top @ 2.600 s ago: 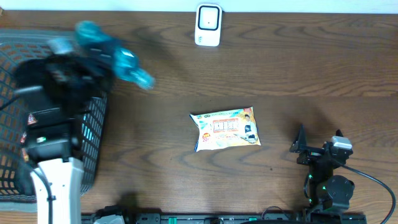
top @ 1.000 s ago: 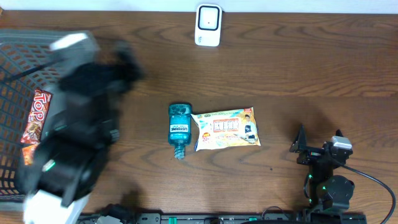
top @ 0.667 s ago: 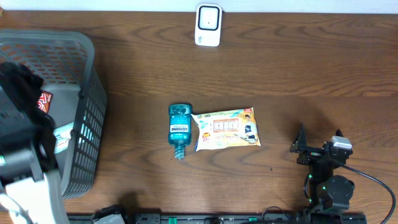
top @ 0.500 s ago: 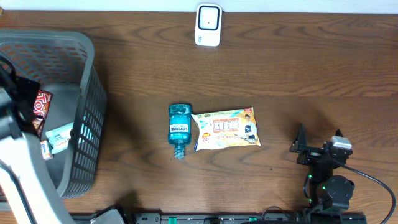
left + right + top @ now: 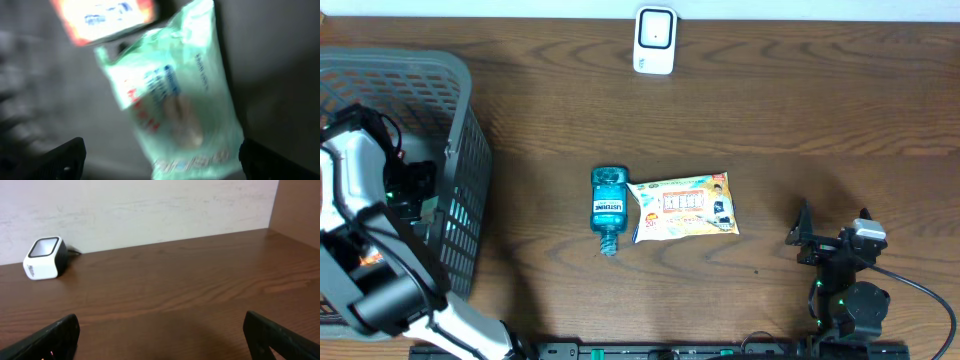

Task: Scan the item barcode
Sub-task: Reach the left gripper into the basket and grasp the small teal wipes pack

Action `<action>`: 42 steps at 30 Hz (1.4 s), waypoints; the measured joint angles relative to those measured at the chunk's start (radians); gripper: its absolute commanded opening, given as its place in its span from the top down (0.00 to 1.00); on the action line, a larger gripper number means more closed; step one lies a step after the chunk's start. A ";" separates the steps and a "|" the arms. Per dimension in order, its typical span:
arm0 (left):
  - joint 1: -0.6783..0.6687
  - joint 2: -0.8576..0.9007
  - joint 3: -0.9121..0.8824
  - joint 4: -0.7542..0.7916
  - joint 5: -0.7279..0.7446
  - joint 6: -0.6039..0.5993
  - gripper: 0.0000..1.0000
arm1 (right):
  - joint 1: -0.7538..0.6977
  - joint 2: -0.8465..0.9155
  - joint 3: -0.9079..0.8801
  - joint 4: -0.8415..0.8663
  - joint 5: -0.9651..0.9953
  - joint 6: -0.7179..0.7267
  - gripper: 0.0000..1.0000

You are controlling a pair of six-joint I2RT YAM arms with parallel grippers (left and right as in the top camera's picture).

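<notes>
Two grippers stand wide open and empty: the right gripper [image 5: 832, 238] rests at the near right of the desk [image 5: 800, 120], and the left gripper [image 5: 170, 157] hangs inside the basket [image 5: 460, 130], directly over a pale green packet [image 5: 175, 115]. In the left wrist view the packet's long axis runs slanted, from upper left to lower right, so I judge the left arm much the nearer. The scanner [image 5: 654, 41] is well apart, at the far desk edge.
</notes>
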 measured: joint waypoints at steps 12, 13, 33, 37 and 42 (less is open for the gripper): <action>-0.002 0.106 -0.007 0.146 0.008 -0.002 0.24 | 0.000 0.000 0.000 0.000 0.000 0.000 0.01; -0.002 0.098 -0.023 0.175 0.011 0.000 0.35 | 0.000 0.000 0.000 0.000 0.000 0.000 0.01; -0.008 -0.158 -0.121 0.211 -0.001 0.136 0.69 | 0.000 0.000 0.000 0.000 0.000 0.000 0.01; -0.008 -0.461 -0.103 0.256 0.027 0.148 0.69 | 0.000 0.000 0.000 0.000 0.000 0.000 0.01; -0.008 -0.754 -0.084 0.327 0.166 0.156 0.69 | 0.000 0.000 0.000 0.000 0.000 0.000 0.01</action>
